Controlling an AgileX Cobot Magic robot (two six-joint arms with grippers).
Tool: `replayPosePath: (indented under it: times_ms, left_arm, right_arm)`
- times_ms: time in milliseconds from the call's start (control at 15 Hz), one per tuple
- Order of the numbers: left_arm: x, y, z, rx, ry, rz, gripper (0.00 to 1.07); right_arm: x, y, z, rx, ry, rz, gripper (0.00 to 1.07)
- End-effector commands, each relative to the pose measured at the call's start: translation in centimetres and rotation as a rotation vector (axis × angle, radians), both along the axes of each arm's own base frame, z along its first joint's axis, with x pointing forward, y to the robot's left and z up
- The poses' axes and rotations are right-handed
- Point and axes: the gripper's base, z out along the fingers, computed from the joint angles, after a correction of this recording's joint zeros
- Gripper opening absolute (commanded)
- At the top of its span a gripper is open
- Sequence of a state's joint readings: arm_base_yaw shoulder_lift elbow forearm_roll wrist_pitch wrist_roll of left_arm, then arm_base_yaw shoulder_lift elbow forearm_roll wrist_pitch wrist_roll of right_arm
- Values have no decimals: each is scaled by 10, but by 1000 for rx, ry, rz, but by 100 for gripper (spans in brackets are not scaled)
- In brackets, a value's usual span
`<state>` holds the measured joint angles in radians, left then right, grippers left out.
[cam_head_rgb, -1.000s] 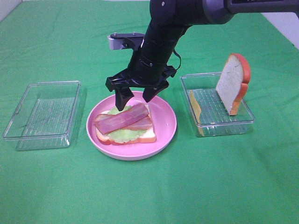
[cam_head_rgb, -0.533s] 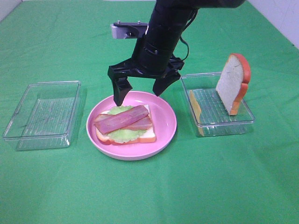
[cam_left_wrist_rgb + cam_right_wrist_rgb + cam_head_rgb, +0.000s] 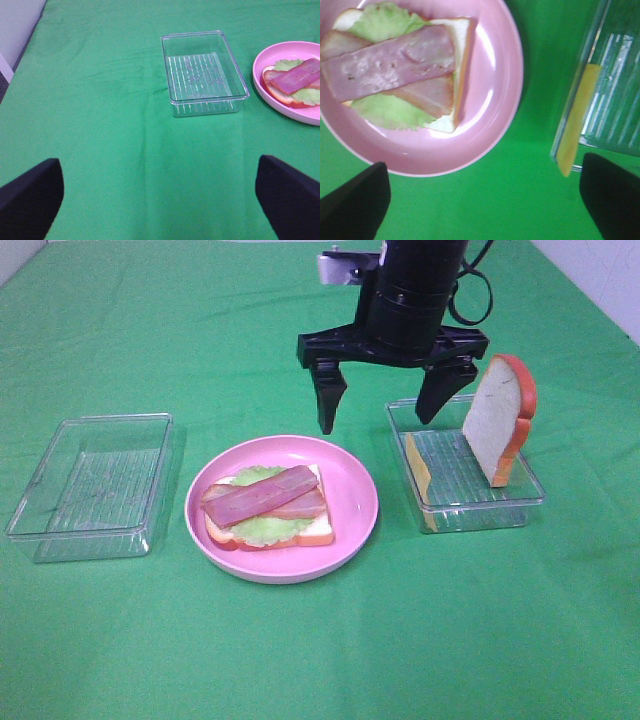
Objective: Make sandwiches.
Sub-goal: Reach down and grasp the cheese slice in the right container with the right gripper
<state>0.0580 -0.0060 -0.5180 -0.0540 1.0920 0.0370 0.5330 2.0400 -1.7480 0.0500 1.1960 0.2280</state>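
Note:
An open-faced sandwich (image 3: 268,508) lies on the pink plate (image 3: 352,490): a bread slice, green lettuce and two bacon strips. My right gripper (image 3: 377,420) hangs open and empty above the gap between the plate and the right tray (image 3: 470,502). Its wrist view shows the sandwich (image 3: 395,75), the plate (image 3: 490,100) and a yellow cheese slice (image 3: 575,120). In that tray a bread slice (image 3: 500,415) stands upright, with the cheese slice (image 3: 417,468) leaning on the wall. My left gripper (image 3: 160,200) is open over bare cloth, short of the left tray (image 3: 202,72).
An empty clear tray (image 3: 95,485) sits left of the plate. Green cloth covers the whole table. The plate with the sandwich (image 3: 295,82) shows at the edge of the left wrist view. The right tray (image 3: 615,100) lies at the edge of the right wrist view.
My right gripper has risen from just over the sandwich and moved right toward the right tray, its jaws spreading wider. The bacon stays on the sandwich.

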Motion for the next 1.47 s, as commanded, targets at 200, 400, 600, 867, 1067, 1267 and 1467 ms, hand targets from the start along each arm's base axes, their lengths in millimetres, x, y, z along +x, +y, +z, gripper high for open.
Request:
replayPosePath:
  times_ms: [200, 400, 600, 867, 1067, 1267, 1467]
  left_arm:
    - [-1, 0, 0, 4, -25, 3, 98]
    - [-1, 0, 0, 5, -25, 4, 98]
    - [-1, 0, 0, 5, -25, 4, 98]
    - [-1, 0, 0, 5, -25, 4, 98]
    - [-1, 0, 0, 5, -25, 4, 98]
    - [-1, 0, 0, 5, -25, 4, 98]
    - [-1, 0, 0, 5, -25, 4, 98]
  right_arm:
    - [28, -42, -15, -4, 27, -128, 98]
    - [34, -46, -26, -3, 41, -119, 97]
    - [39, -44, -49, -15, 67, -102, 96]
    - [42, -43, -71, -35, 109, -100, 96]
    - [43, -42, -79, -42, 126, -93, 90]
    - [42, -41, -83, -37, 138, -96, 76]
    - [42, -42, -83, -40, 143, -100, 58]
